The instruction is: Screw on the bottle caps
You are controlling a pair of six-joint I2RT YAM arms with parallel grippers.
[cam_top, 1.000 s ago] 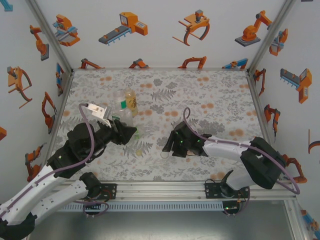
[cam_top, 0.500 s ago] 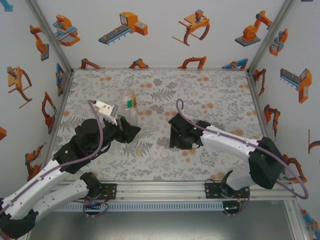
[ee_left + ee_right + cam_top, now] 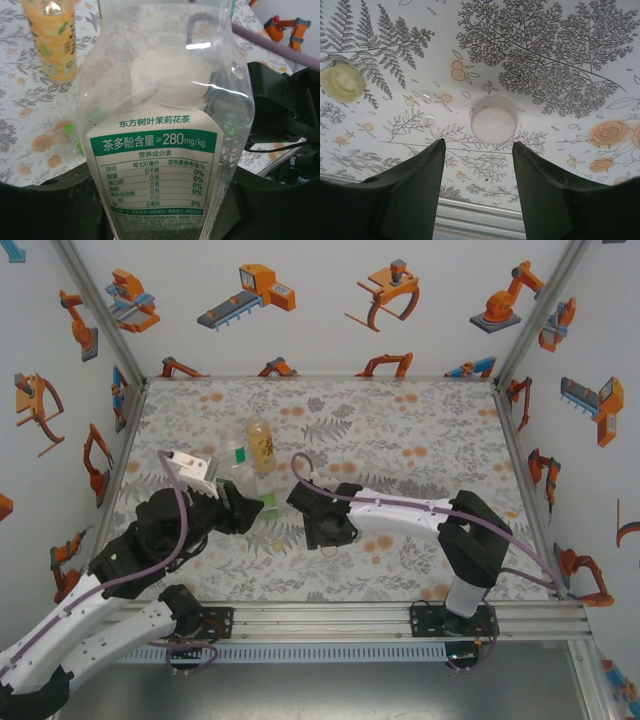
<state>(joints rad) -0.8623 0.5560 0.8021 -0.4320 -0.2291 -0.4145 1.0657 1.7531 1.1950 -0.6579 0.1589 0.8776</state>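
The left gripper (image 3: pixel 248 510) is clamped on the slim clear bottle (image 3: pixel 160 150), with a dark finger pressed against each side of its lower body. In the left wrist view the bottle stands upright right in front of the camera. Its white and green label faces the lens, and a pale round shape shows through the clear plastic above the label. I cannot tell what that shape is. From above, this bottle sits in the left half of the table (image 3: pixel 420 440), in front of the other bottle.

The right gripper (image 3: pixel 478 145) is open and holds nothing, its two dark fingers spread apart just above the flowered table cover. A white cap (image 3: pixel 494 120) lies flat on the table just beyond the fingertips, in line with the gap between them and touching neither finger. A yellowish cap (image 3: pixel 342 82) lies well off to the side of it, also flat on the table. In the top view the right arm reaches across to the middle of the table, so its gripper is close to the left one.

The amber bottle (image 3: pixel 260 440) with the yellow label stands upright behind the held bottle.
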